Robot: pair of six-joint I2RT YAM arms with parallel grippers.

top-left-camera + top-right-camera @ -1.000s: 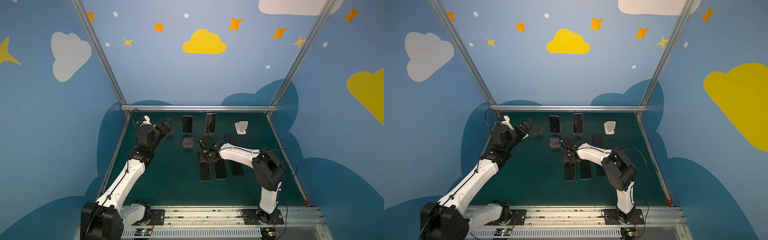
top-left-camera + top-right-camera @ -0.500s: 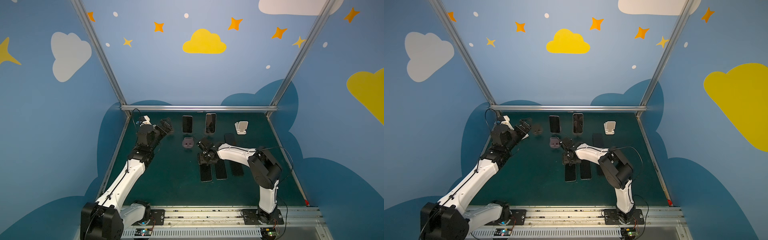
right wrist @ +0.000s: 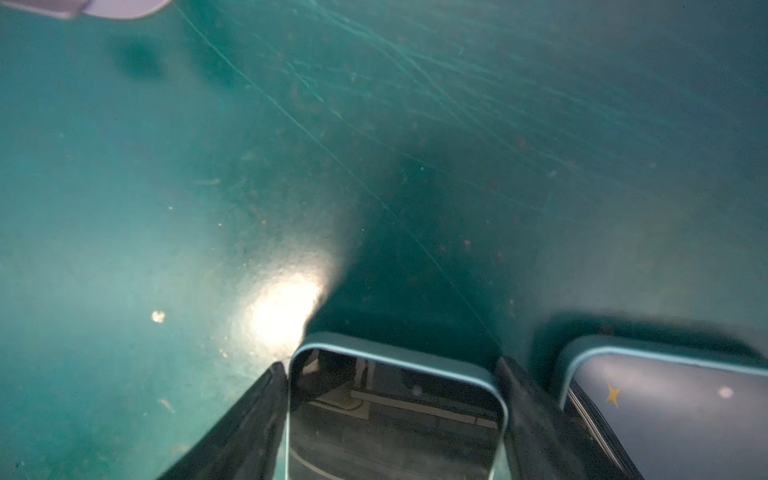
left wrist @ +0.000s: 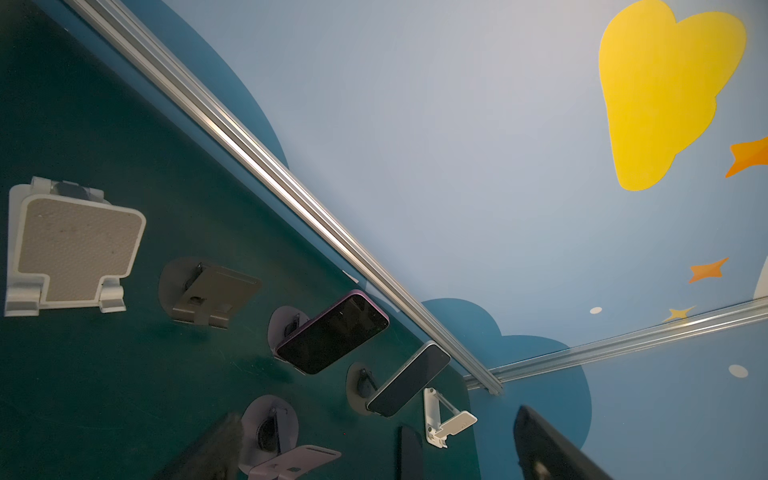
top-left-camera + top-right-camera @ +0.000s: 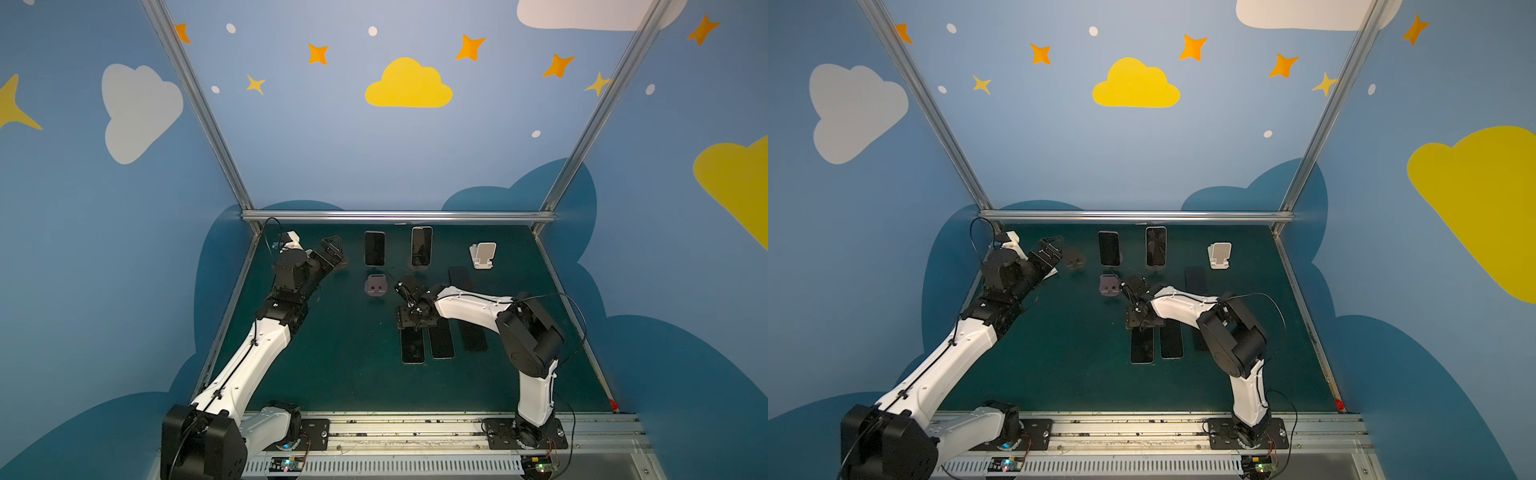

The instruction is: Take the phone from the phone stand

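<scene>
Two dark-screened phones lean on stands at the back: a purple-edged phone [image 5: 374, 248] [image 4: 332, 332] and a silver phone [image 5: 421, 246] [image 4: 409, 380]. My right gripper [image 5: 410, 322] [image 5: 1142, 322] sits low over the far end of a light-blue-edged phone [image 5: 413, 348] [image 3: 395, 419] that lies flat on the green mat. Its fingers [image 3: 257, 424] flank that phone's two long edges closely. Whether they still press on it is unclear. My left gripper [image 5: 332, 249] hovers open and empty at the back left, short of the stands.
Empty stands: lilac [image 5: 376, 286], white [image 5: 483, 255], dark [image 5: 1074, 259] by the left gripper, and a pale one [image 4: 75, 245]. More phones lie flat: two [image 5: 441, 343] [image 5: 473, 338] beside the gripped-end one, another [image 5: 460, 278] farther back. Metal rail [image 5: 399, 216] bounds the back.
My right gripper has shifted slightly toward the front-left, settling lower over the leftmost flat phone. The left arm has not moved.
</scene>
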